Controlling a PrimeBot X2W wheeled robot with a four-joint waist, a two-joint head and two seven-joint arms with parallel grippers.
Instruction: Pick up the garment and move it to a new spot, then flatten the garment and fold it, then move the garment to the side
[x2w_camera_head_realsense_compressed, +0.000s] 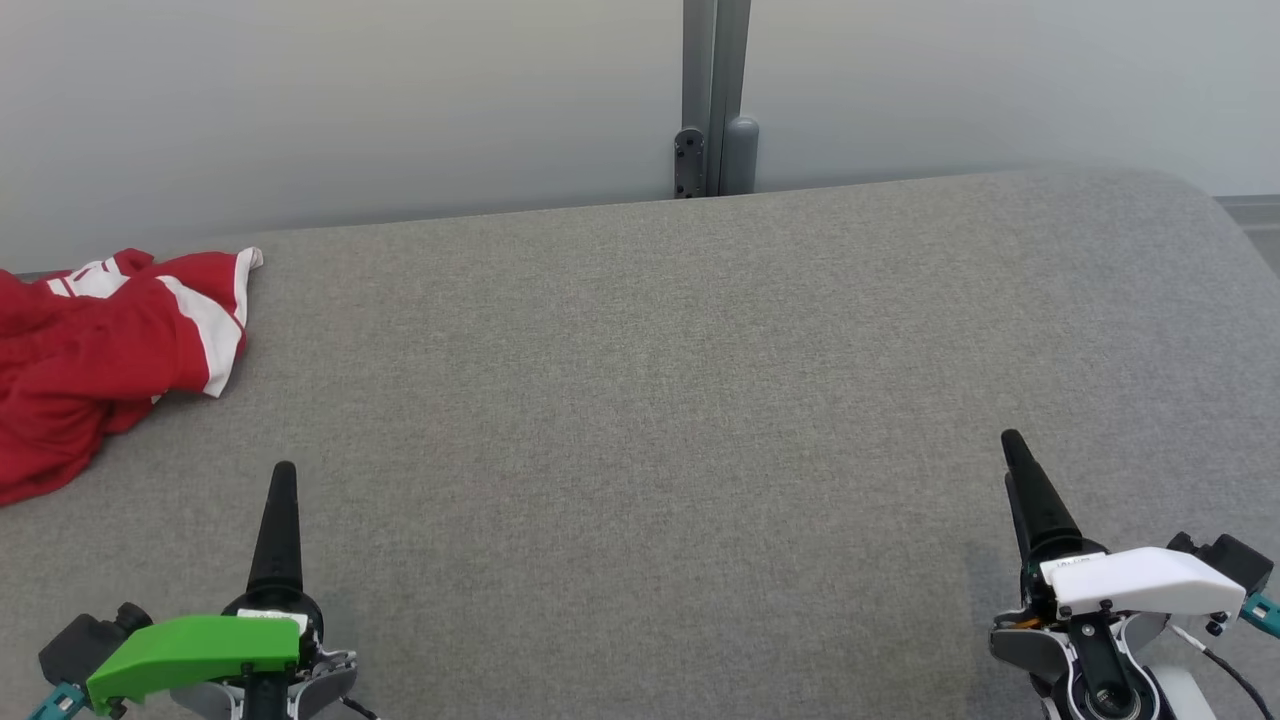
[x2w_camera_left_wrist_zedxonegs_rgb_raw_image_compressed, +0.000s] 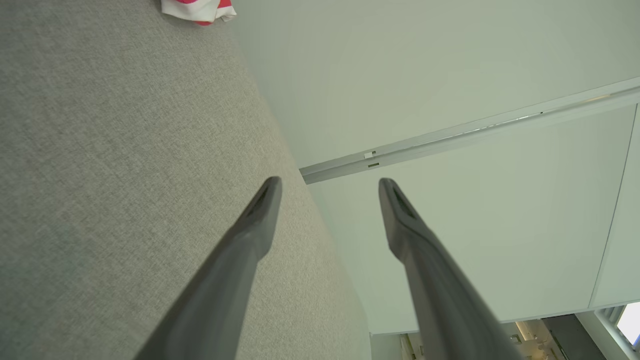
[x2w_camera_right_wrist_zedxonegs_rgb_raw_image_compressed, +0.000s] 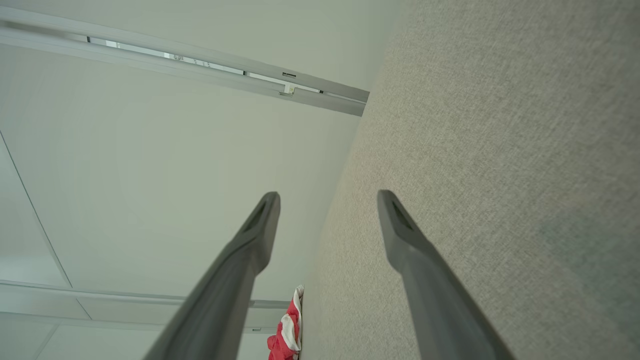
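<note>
While red-and-white garment (x2w_camera_head_realsense_compressed: 100, 340) lies crumpled at far left of grey tabletop (x2w_camera_head_realsense_compressed: 650, 400), left end effector (x2w_camera_left_wrist_zedxonegs_rgb_raw_image_compressed: 330, 185) and right end effector (x2w_camera_right_wrist_zedxonegs_rgb_raw_image_compressed: 328, 197) hover wide open, empty, apparently poised for pickup.

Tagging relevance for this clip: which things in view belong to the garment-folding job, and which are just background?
Job: red-and-white garment, crumpled at far left; grey fabric surface; left gripper and right gripper, both open, empty.
Background: grey post behind the surface; pale wall.
</note>
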